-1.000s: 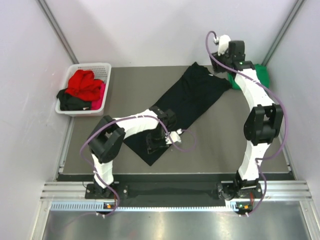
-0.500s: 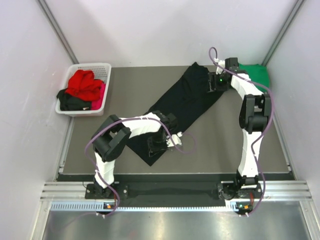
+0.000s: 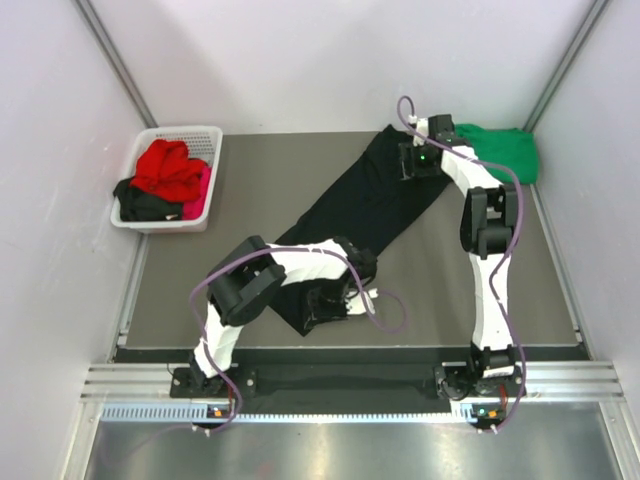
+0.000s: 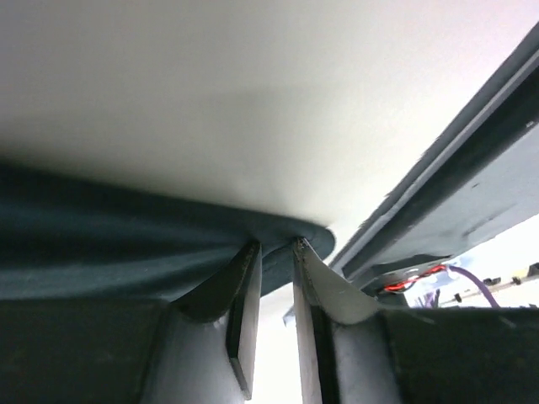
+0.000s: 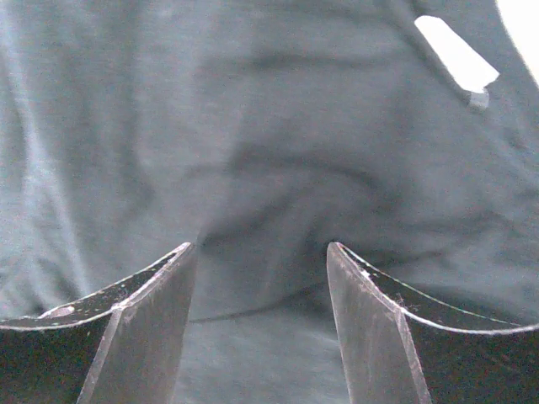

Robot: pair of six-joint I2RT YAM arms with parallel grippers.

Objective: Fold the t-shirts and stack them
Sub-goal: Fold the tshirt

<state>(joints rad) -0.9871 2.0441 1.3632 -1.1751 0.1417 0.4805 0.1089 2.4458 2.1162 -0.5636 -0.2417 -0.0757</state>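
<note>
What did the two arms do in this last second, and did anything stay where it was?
The right hand swung left from over the green t-shirt and came down, open, over the far end of the black t-shirt. The left hand, slightly open at its near end, slid slightly toward the robot's base. The basket and its clothes stayed put.

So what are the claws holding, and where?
The left claw is slightly open at the black t-shirt's near end, holding nothing. The right claw is open over the far end, holding nothing.
</note>
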